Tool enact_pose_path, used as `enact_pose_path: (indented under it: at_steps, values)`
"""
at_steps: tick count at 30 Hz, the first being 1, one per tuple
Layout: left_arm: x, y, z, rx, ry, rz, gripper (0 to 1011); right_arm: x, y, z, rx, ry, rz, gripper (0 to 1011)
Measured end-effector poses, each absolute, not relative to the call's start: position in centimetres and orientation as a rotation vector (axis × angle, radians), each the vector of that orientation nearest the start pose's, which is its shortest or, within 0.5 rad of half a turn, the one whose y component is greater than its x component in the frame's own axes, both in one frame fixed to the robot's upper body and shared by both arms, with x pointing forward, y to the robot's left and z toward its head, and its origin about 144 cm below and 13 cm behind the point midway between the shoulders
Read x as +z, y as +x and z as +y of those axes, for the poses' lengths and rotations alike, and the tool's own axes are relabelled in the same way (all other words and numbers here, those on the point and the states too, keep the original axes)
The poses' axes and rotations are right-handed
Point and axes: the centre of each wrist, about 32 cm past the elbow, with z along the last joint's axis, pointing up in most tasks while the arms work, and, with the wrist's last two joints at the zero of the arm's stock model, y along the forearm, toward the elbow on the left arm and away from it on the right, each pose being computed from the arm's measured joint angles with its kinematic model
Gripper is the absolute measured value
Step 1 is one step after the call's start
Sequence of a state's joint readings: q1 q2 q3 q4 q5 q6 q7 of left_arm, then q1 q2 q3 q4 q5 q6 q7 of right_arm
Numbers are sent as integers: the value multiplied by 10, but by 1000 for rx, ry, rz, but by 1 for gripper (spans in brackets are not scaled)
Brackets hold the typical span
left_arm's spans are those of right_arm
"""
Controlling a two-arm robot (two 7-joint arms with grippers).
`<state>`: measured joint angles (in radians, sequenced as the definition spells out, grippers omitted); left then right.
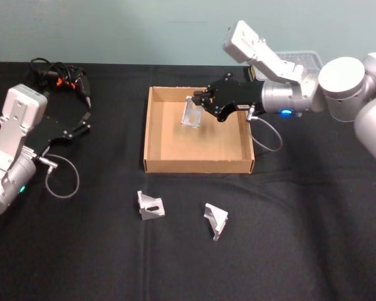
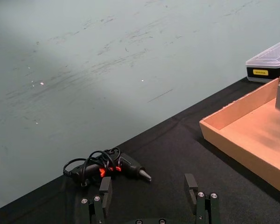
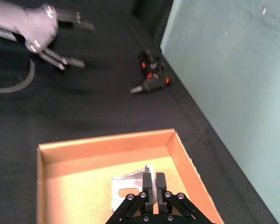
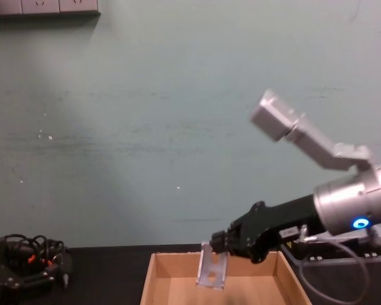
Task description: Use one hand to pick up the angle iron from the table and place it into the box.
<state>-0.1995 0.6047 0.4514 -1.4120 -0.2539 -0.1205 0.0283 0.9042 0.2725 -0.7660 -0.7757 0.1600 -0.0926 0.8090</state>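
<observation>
- Angle iron [image 1: 192, 115] hangs tilted, clamped between the jaws of my right gripper [image 1: 197, 100], over the back half of the box [image 1: 197, 166].
- Its lower edge dips below the box's rim; I cannot tell whether it touches the cardboard floor.
- A second angle iron [image 1: 150, 205] and a third angle iron [image 1: 216, 219] lie on the table [image 1: 301, 251], just in front of the box.
- My left gripper [image 1: 84, 116] rests far left, jaws apart.
</observation>
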Motion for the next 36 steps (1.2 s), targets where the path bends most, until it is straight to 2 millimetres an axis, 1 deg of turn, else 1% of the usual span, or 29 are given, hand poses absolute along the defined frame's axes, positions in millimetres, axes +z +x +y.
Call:
enact_pose_path:
  at_steps: [5,14,23,28,29,31,32,33,36]
  values:
    - [1140,489,310,1248,304,-285,1011,1223,670,-209,-427,-557,-275,54]
    - [1140,489,310,1248,304,-285,1011,1209,678,-206,-460,-590,-257,54]
    - [1140,489,310,1248,304,-285,1011,1212,678,-206,-458,-588,-264,61]
    - [1140,489,310,1248,304,-285,1011,1212,677,-206,-458,-588,-263,173]
    - [1140,489,310,1248,304,-285,1011,1212,677,-206,-457,-587,-264,226]
    - [1140,489,310,1248,304,-285,1011,1212,677,-206,-457,-587,-264,281]
    - [1140,489,310,1248,304,-285,1011,1212,677,-206,-457,-587,-264,281]
    - [1140,489,310,1248,304,-285,1011,1212,677,-206,-457,-587,-264,349]
    - [1140,489,310,1248,304,-285,1011,1212,677,-206,-457,-587,-264,422]
